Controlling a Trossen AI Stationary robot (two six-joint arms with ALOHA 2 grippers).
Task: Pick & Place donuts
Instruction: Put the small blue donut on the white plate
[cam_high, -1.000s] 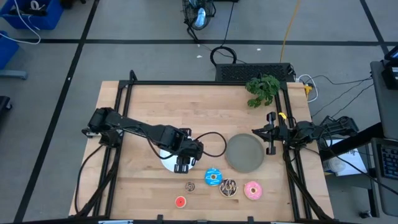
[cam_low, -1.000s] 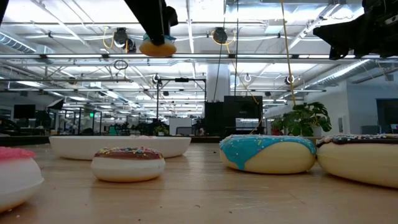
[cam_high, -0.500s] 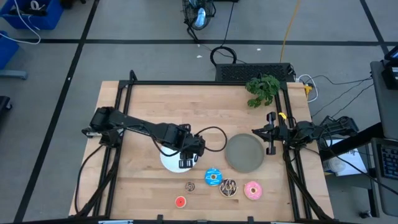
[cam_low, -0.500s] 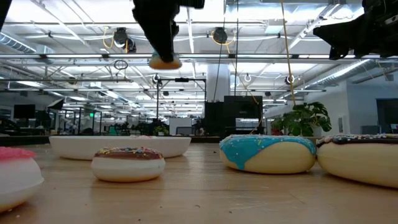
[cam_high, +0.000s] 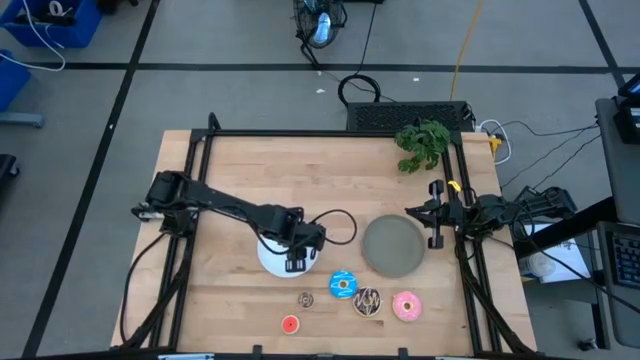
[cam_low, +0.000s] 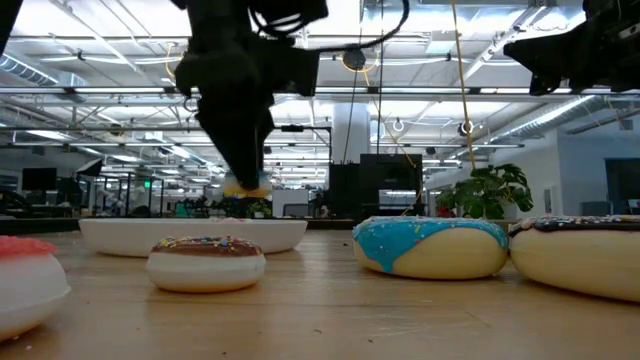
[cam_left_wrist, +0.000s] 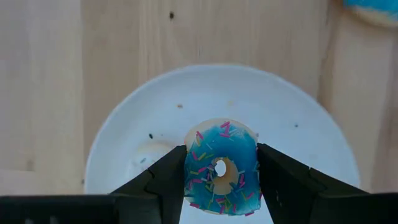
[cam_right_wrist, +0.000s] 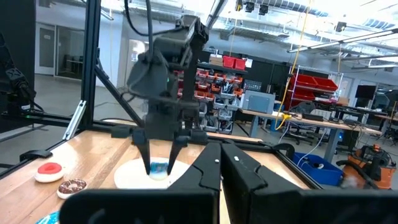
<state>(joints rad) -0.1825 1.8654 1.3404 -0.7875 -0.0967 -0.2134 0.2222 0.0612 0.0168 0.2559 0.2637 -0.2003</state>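
1. Currently the left gripper (cam_left_wrist: 221, 177) clamps the small blue donut (cam_left_wrist: 220, 168) between its fingers, just above the white plate (cam_high: 272, 258); whether the two touch cannot be told.
2. Nearer the table's front edge lie the larger blue donut (cam_high: 343, 285), the chocolate sprinkled donut (cam_high: 367, 301) and the pink donut (cam_high: 406, 306), in a row running rightward.
3. Left of those sit the small brown donut (cam_high: 306, 299) and the small red donut (cam_high: 290, 324).
4. At the table's right edge, beside the grey plate (cam_high: 392, 246), the right gripper (cam_right_wrist: 221, 163) waits with its fingers pressed together, holding nothing.
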